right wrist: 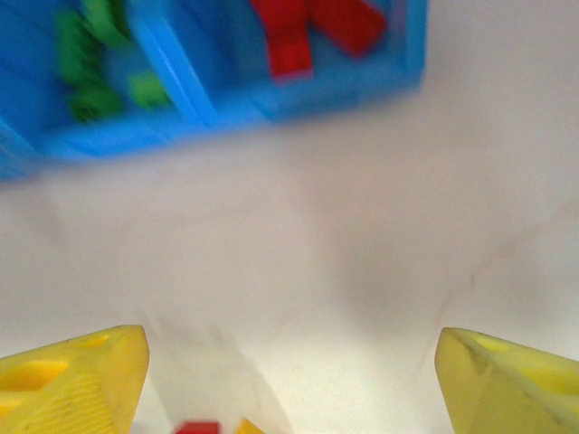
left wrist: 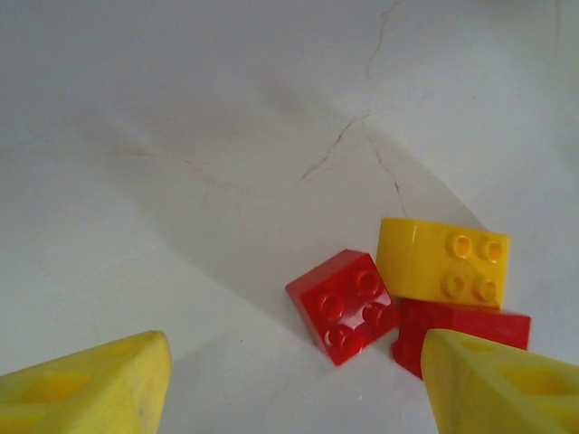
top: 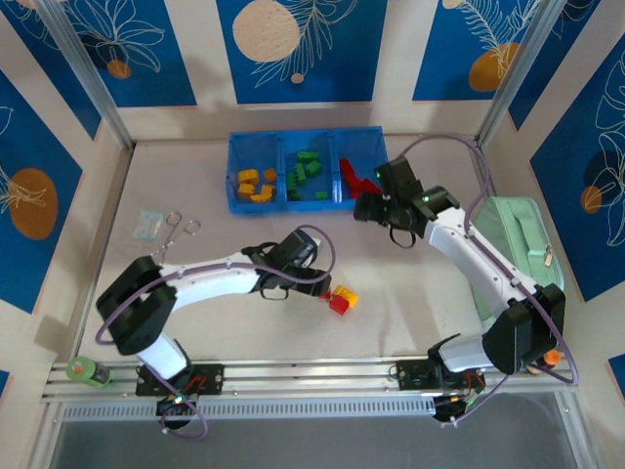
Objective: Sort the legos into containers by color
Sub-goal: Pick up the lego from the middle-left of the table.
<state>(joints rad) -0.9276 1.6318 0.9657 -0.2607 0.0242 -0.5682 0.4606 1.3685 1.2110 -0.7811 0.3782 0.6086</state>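
Observation:
The blue three-part tray (top: pixel 285 202) stands at the back of the table. It holds orange and yellow legos (top: pixel 256 184) on the left, green legos (top: pixel 308 171) in the middle and red legos (top: pixel 349 176) on the right. On the table in front lie a red brick (left wrist: pixel 344 306), a yellow brick (left wrist: pixel 443 262) and under that a second red brick (left wrist: pixel 466 327). My left gripper (left wrist: pixel 298 389) is open just short of them, the red brick ahead between its fingers (left wrist: pixel 90 389). My right gripper (right wrist: pixel 289 380) is open and empty, hovering before the tray's front wall (right wrist: pixel 226 117).
A mint-green zipped case (top: pixel 518 234) lies at the right beside the right arm. A clear packet (top: pixel 148 225) and metal forceps (top: pixel 178 230) lie at the left. A green roll (top: pixel 86 371) sits on the front rail.

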